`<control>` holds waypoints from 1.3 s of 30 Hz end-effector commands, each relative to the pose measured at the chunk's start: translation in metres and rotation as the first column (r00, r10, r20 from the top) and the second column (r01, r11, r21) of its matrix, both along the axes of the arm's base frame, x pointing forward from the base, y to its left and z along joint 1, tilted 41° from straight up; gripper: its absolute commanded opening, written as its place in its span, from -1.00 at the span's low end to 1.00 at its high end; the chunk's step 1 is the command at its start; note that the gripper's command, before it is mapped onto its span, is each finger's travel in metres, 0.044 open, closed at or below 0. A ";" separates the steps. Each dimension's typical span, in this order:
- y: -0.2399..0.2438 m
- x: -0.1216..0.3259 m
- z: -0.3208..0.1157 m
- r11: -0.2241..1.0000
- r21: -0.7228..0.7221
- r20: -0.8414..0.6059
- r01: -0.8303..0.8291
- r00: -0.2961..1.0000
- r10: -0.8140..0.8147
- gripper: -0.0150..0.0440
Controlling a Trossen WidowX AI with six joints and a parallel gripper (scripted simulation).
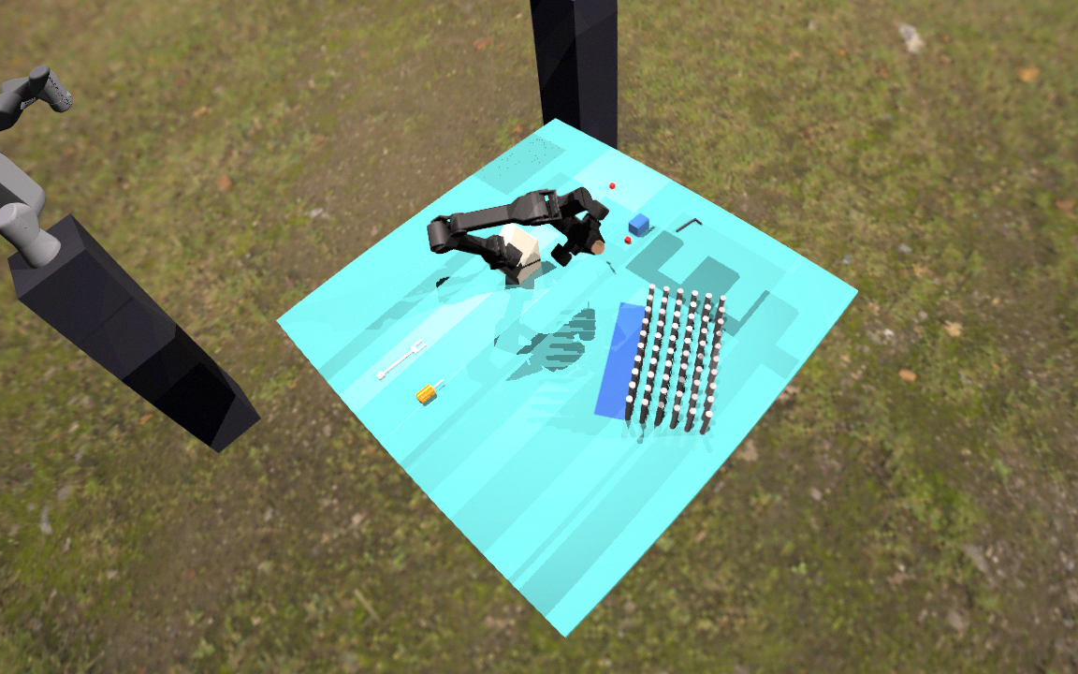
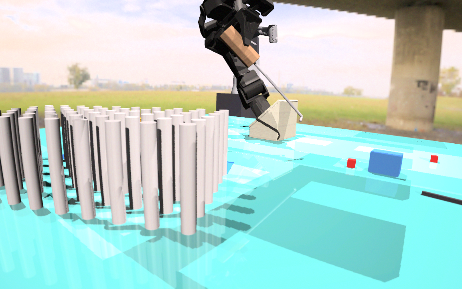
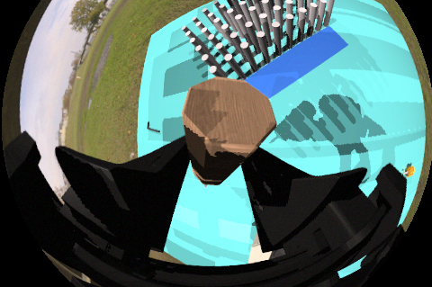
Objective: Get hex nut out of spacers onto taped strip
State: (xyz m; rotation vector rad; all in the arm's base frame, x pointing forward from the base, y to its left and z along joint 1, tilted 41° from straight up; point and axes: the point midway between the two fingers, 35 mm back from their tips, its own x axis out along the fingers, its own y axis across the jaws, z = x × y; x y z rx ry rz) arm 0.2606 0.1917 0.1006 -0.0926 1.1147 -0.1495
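Wooden-handled hook tool (image 1: 597, 247) (image 2: 240, 46) (image 3: 229, 112) pinched in my gripper (image 1: 580, 242) (image 2: 234, 41) (image 3: 216, 142), I judge I'm bringing it toward the spacers (image 1: 677, 360) (image 2: 187, 179) (image 3: 276, 22), next aligning its tip above them; the nut, presumably among them, I can't make out.
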 end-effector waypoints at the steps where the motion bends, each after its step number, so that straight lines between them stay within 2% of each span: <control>1: -0.009 0.003 0.006 0.990 0.061 0.031 0.131 0.991 -0.133 -0.49; 9: -0.026 0.007 0.016 0.915 0.181 0.063 0.360 0.925 -0.376 -0.49; 18: -0.046 0.010 0.027 0.754 0.322 0.064 0.573 0.781 -0.621 -0.49; 29: -0.070 0.012 0.039 0.469 0.483 0.014 0.739 0.529 -0.849 -0.49; 39: -0.092 0.011 0.050 0.160 0.603 -0.079 0.782 0.257 -0.963 -0.49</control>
